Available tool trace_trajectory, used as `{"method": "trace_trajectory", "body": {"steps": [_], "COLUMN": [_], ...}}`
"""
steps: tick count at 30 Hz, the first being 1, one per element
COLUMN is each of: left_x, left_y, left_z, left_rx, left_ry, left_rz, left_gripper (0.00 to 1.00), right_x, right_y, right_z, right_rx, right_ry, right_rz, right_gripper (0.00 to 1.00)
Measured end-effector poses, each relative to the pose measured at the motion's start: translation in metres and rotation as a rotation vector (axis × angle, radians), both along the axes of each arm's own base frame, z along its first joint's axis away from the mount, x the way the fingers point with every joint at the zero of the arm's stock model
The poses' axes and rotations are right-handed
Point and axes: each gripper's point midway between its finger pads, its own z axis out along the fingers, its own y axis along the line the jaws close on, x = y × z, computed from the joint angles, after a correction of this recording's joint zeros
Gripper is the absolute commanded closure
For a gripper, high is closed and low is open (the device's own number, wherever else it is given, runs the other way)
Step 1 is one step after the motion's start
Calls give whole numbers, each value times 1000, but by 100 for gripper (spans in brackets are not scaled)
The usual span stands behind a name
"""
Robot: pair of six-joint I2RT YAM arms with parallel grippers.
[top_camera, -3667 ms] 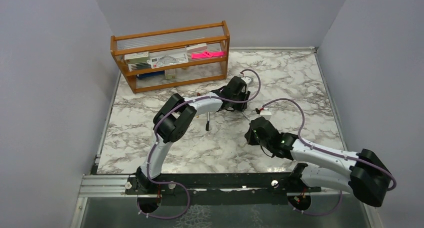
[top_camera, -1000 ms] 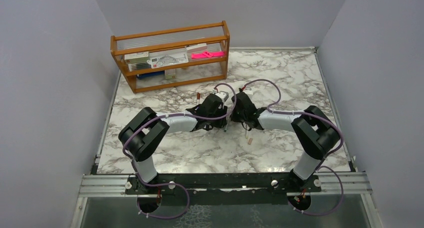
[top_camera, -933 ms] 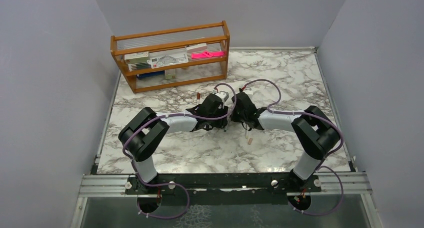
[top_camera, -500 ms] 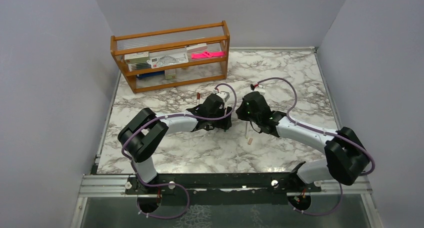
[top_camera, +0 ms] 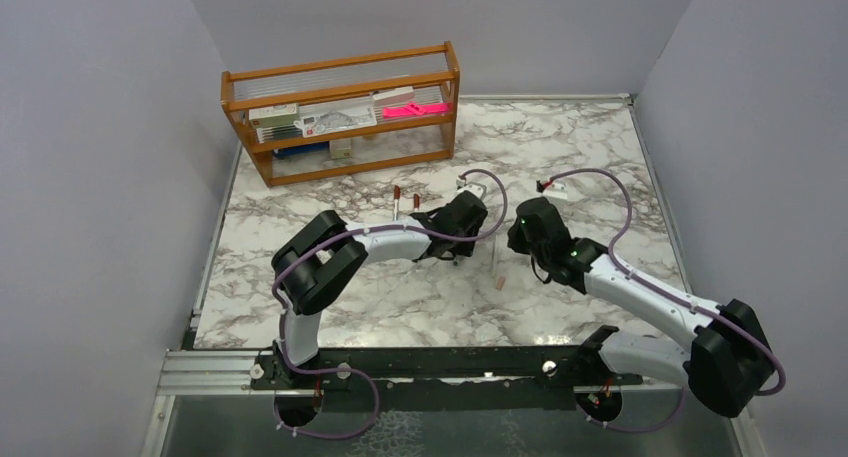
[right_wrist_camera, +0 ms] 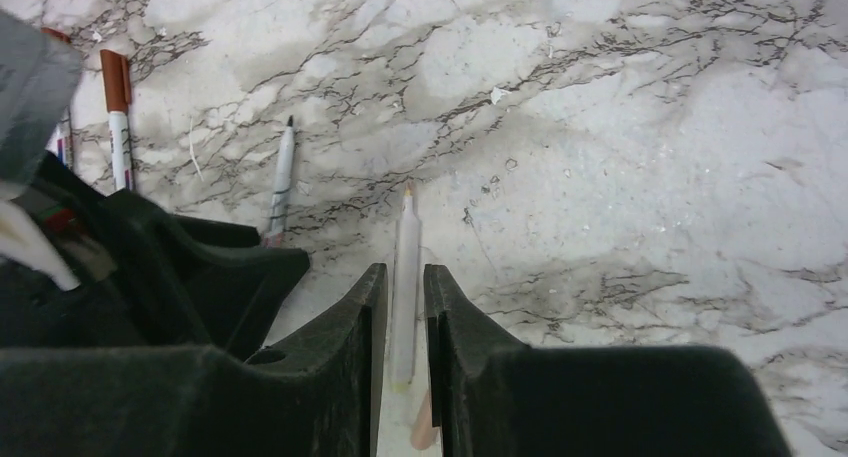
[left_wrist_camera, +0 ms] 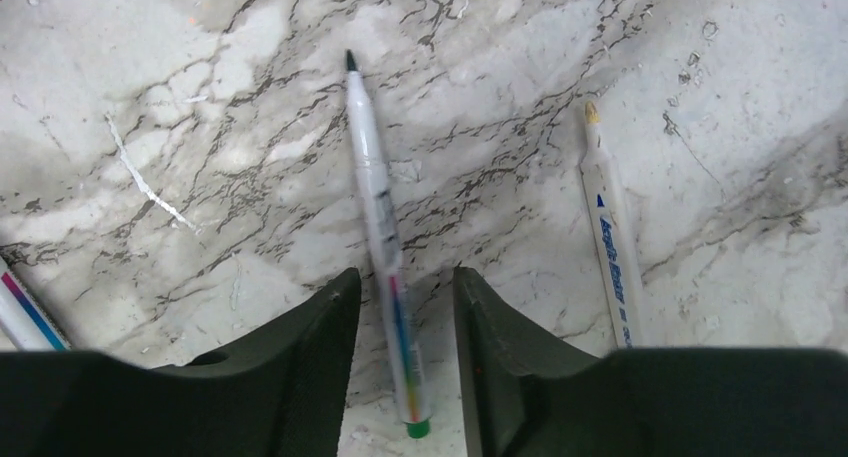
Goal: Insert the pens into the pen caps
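Plainly, pens lie on marble tabletop; lavender walls

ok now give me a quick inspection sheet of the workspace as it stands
surface: marble table, pens lying mid-table
job's things: black-tipped pen uncapped, lying flat; pale-tipped pen uncapped; dark-red-capped pen beyond the left arm; peach cap at the pale-tipped pen's rear end, joined or not cannot tell
clutter: wooden rack at the back left, holding boxed stationery and a pink item
end effectors: left end effector open, straddling the black-tipped pen; right end effector nearly shut above the table, clear of the pale-tipped pen, empty
cables: purple cables loop off both arms, no snag seen
surroundings: grey walls on three sides
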Motion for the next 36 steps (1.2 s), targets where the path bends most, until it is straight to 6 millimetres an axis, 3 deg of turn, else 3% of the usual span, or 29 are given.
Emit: {"method": "trace_trajectory", "body": {"steps": [6, 8, 11, 20, 25, 31, 36], "left_x": [4, 5, 6, 5, -22, -49, -60], "left_y": [-1, 3, 8, 7, 22, 15, -1], "left_z": [-4, -4, -5, -5, 1, 53, 96], "left_rx": [113, 135, 157, 143, 43, -220, -387], "left_ry": [-43, -50, -56, -58, -59, -154, -228], "left_rz": [27, 40, 54, 47, -28, -149, -244], "left_gripper": [63, 74, 100, 100, 100, 100, 100], "right_x": [-8, -9, -10, -17, -24, -39, -37], "right_y": [-8, -9, -10, -13, -8, 13, 37], "right_z": [14, 16, 13, 5, 7, 16, 39], "right_rx": [23, 28, 25, 23, 78, 254, 374], "right_ry": [-42, -49, -44, -27, -44, -123, -179], "right_rz": [-8, -8, -9, -1, 38, 142, 229], "right_gripper": [79, 79, 79, 80, 77, 50, 45]}}
